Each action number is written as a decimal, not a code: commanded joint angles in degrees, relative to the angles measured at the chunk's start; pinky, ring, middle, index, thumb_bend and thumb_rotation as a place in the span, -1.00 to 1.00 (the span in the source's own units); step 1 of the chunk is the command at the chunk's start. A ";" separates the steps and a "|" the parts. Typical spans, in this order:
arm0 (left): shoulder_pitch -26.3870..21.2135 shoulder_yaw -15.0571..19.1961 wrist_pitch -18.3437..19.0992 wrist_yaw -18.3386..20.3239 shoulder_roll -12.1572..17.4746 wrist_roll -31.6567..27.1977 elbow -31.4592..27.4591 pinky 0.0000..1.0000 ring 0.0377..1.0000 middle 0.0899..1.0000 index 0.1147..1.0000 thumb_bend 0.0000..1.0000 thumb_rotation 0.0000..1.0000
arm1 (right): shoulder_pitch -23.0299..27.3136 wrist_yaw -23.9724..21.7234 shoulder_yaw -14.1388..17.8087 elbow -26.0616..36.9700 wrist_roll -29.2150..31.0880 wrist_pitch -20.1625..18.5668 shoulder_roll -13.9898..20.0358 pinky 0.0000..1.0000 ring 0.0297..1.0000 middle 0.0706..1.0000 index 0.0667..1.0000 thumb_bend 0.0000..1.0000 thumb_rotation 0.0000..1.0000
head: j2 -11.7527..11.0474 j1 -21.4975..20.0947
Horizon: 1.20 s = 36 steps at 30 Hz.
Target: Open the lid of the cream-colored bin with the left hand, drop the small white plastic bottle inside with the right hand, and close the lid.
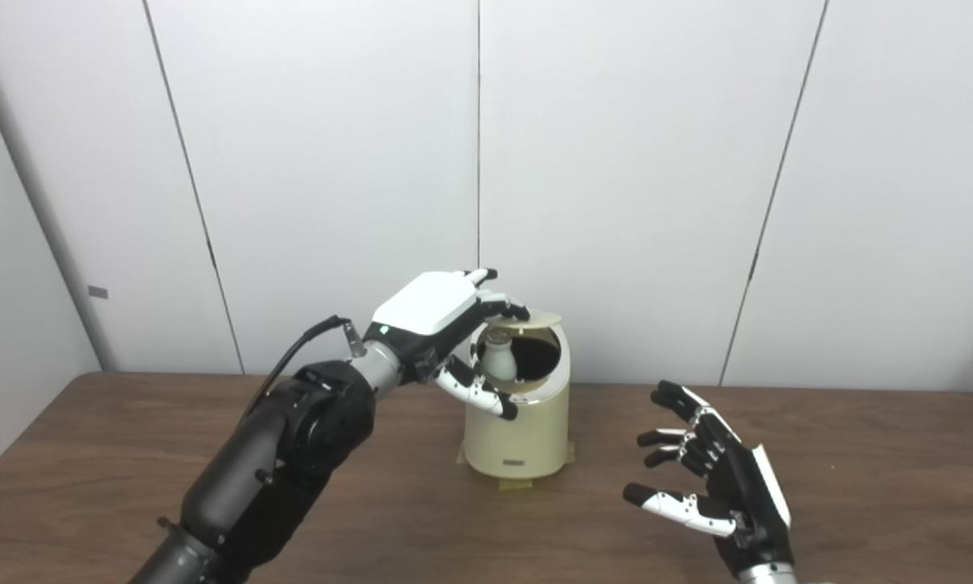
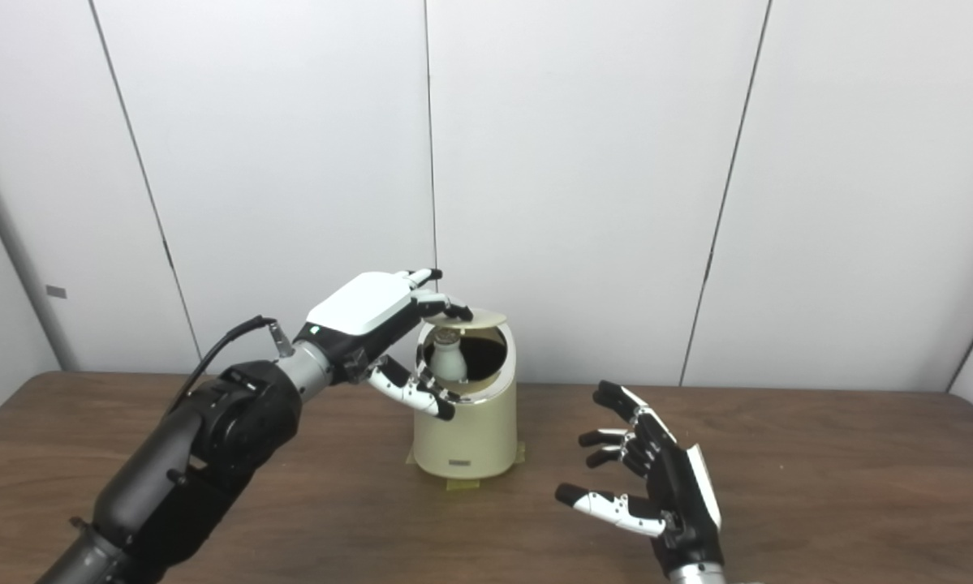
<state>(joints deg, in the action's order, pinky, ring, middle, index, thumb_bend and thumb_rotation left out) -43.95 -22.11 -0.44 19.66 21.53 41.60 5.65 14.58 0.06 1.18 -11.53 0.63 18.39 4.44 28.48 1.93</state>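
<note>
The cream-colored bin (image 1: 518,438) stands at the middle of the wooden table. Its round lid (image 1: 536,319) is swung up and lies almost level above the opening. The small white plastic bottle (image 1: 500,358) stands upright inside the bin, seen through the opening; it also shows in the right eye view (image 2: 449,360). My left hand (image 1: 433,312) is at the bin's top left, fingers on the lid's front edge and thumb by the rim below, pushing the lid down. My right hand (image 1: 717,474) is open and empty, palm toward the bin, to its lower right and apart from it.
The brown table (image 1: 876,487) runs to a white panelled wall (image 1: 632,162) right behind the bin. Tape tabs (image 1: 512,484) hold the bin's base to the table. My left forearm (image 1: 291,446) crosses the table's left front.
</note>
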 commanded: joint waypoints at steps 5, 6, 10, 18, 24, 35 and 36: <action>-2.99 -0.13 -0.86 2.24 1.26 2.09 -2.73 1.00 0.96 0.56 0.54 0.97 -0.19 | 1.82 0.21 0.44 2.80 0.03 -0.63 -0.11 -0.04 0.16 0.61 0.61 0.69 -0.67 | 0.24 -0.04; -3.04 -0.21 -0.94 2.42 1.24 2.47 -2.85 1.00 0.96 0.55 0.53 0.97 -0.20 | 1.78 0.25 0.55 3.09 0.26 -1.15 -0.22 -0.04 0.16 0.62 0.61 0.69 -0.67 | 0.24 -0.04; -3.29 -0.87 -1.36 3.05 1.35 4.84 -2.98 1.00 0.94 0.54 0.51 0.96 -0.30 | 2.12 0.23 1.17 2.12 1.23 -0.77 -0.31 0.01 0.15 0.61 0.61 0.70 -0.65 | 0.59 -0.02; -2.80 -1.96 -2.57 3.86 1.73 7.68 -2.98 1.00 0.93 0.51 0.49 0.98 -0.32 | 2.26 -0.03 1.22 2.52 1.57 -0.88 -0.61 0.00 0.14 0.60 0.59 0.71 -0.64 | 1.05 -0.33; -2.23 -2.43 -1.30 7.29 1.51 9.68 -4.50 1.00 0.93 0.52 0.48 0.98 -0.33 | 1.95 0.18 1.06 3.79 1.15 -2.06 -0.77 -0.02 0.13 0.60 0.59 0.72 -0.63 | 1.48 -0.37; -0.15 -4.07 -0.68 9.11 0.63 12.15 -3.16 1.00 0.94 0.55 0.48 0.97 -0.30 | 1.83 0.12 1.11 4.20 1.07 -1.80 -0.71 -0.01 0.14 0.60 0.59 0.69 -0.64 | 2.33 -0.68; 0.05 -4.15 -0.81 8.90 0.53 12.05 -2.70 1.00 0.93 0.54 0.48 0.98 -0.30 | 1.79 0.22 1.11 4.36 0.90 -1.93 -0.70 -0.01 0.14 0.59 0.58 0.70 -0.64 | 2.40 -0.74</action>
<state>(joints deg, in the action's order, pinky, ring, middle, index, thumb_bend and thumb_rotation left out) -42.95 -25.98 -1.18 28.52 22.03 53.21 2.10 14.63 0.18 1.99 -9.36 1.56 15.16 3.70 30.85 1.14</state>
